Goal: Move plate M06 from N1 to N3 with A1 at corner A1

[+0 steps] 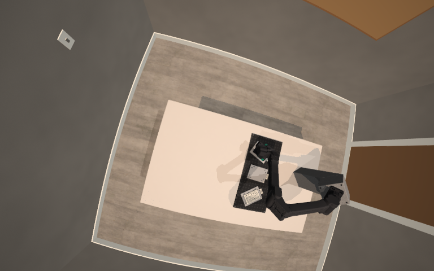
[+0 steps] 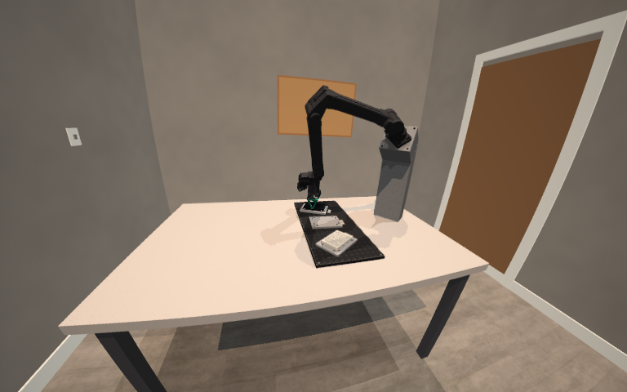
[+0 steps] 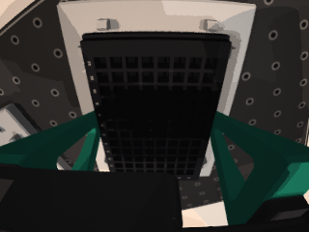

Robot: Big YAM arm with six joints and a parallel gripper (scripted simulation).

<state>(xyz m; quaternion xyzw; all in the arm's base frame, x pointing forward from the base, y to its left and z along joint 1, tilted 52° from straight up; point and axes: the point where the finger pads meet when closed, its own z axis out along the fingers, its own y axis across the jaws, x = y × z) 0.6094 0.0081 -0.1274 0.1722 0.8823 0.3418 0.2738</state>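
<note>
So my claw (image 3: 157,145) is clamped on the black plate (image 3: 154,100), green fingers pressing both long sides. Fingers stand pretty wide since the plate is wide. From the wrist cam the plate runs toward 12 o'clock away from me, well grid facing up, over a pale nest (image 3: 72,39) with two small clips at its far edge. I can't tell whether the plate is resting in that nest or lifted a hair off it.

From the top cam, the black deck (image 1: 243,197) sits toward 3 o'clock on the table (image 1: 191,153). Three nests in a row along it: the one I'm at (image 1: 255,152) is at the 12 o'clock end, a bare pale nest (image 1: 257,173) sits in the middle, and a white plate (image 1: 251,195) is on the nest at the 6 o'clock end. My claw (image 1: 264,152) covers most of the black plate there, so only a corner of the nest peeks out.

Side cam: my arm (image 2: 316,138) drops straight down from the elbow, claw (image 2: 313,203) pointing down onto the far nest (image 2: 313,209). My pedestal (image 2: 393,184) stands at 3 o'clock of the deck (image 2: 323,258). White plate (image 2: 336,240) is well apart from me. Labels are too small to read, so can't say which nest is which.
</note>
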